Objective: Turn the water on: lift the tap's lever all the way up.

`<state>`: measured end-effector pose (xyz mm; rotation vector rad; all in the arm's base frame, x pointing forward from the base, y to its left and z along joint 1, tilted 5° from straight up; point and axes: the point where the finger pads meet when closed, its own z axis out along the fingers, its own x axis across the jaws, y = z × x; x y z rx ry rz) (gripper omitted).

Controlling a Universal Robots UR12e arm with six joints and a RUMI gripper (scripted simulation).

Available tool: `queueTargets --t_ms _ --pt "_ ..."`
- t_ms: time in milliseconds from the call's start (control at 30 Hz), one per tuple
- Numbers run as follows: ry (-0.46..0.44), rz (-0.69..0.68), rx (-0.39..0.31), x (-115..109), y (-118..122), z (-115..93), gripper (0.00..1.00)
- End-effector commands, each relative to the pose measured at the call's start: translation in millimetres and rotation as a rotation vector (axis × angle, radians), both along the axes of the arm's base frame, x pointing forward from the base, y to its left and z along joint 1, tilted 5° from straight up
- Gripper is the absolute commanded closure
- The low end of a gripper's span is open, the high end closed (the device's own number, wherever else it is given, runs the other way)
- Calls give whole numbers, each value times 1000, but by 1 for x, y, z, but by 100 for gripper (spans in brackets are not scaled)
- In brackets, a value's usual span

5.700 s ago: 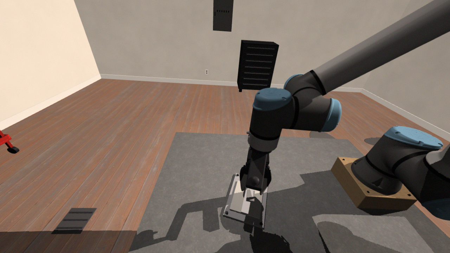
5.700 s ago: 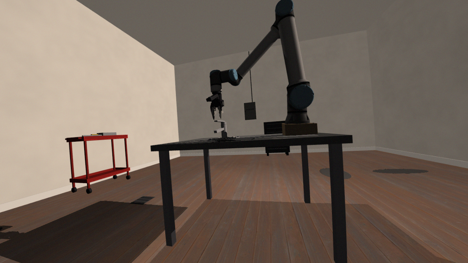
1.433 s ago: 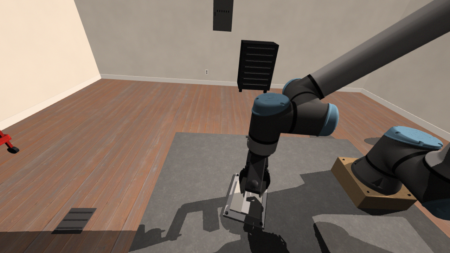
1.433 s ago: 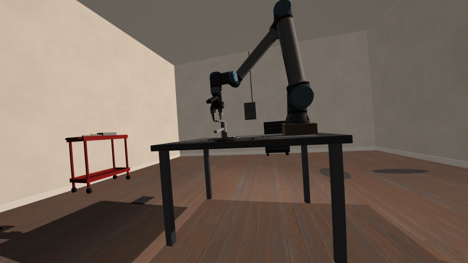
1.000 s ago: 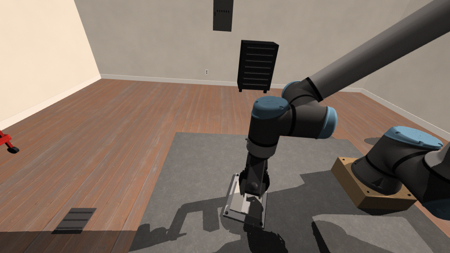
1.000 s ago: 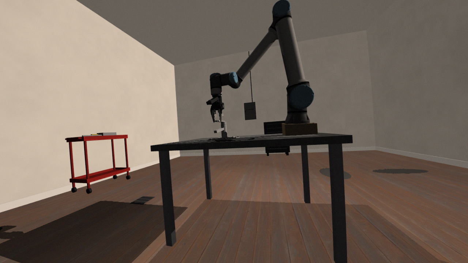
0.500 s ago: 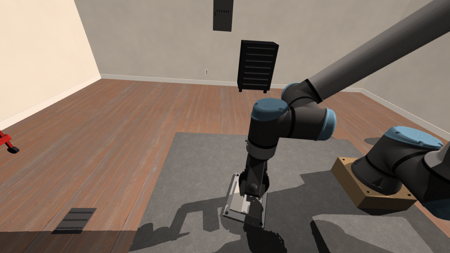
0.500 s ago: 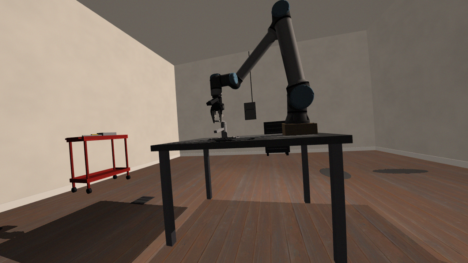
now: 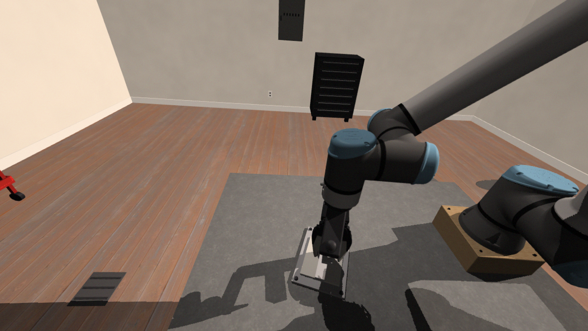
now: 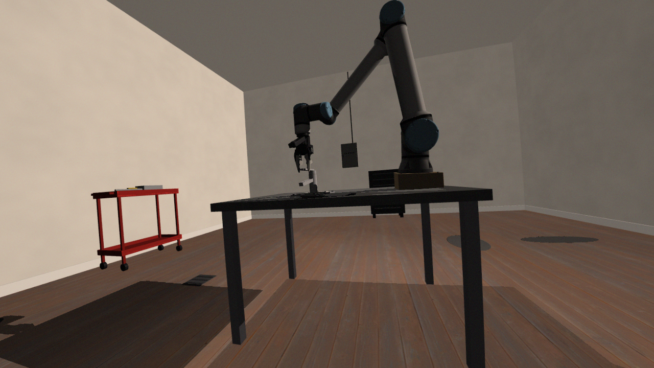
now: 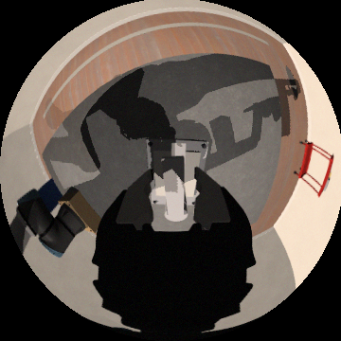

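Observation:
The tap (image 10: 313, 179) is a small pale column on a grey base plate (image 9: 319, 272) lying on the grey mat. Its spout (image 10: 304, 183) points left in the exterior view. My gripper (image 10: 303, 167) hangs straight down over the tap's top, fingers partly open. In the wrist view the pale tap head and lever (image 11: 172, 201) sit between my two dark fingers, which straddle them with small gaps on each side. In the top view my gripper (image 9: 330, 249) hides most of the tap, and the lever's angle cannot be told.
The arm's wooden mounting block (image 9: 485, 243) stands on the table to the right of the plate. A black drawer cabinet (image 9: 336, 86) stands at the far wall. A red cart (image 10: 137, 219) stands by the left wall, well off the table.

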<state>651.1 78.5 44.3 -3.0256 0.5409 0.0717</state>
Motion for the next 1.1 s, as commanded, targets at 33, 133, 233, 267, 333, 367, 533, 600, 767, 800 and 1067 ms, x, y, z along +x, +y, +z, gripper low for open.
queueTargets --t_ms 33,133,233,267,333,367,533,600,767,800,1067 --pt "-1 0 0 1 0 1 61" --pt "-1 0 0 1 0 1 61" --pt "-1 0 0 1 0 1 61" --pt "-1 0 0 1 0 1 61" --pt "-1 0 0 1 0 1 61" --pt "-1 0 0 1 0 1 61" --pt "-1 0 0 1 0 1 61" --pt "-1 0 0 1 0 1 61" --pt "-1 0 0 1 0 1 100" --pt "-1 0 0 1 0 1 100" --pt "-1 0 0 1 0 1 100"
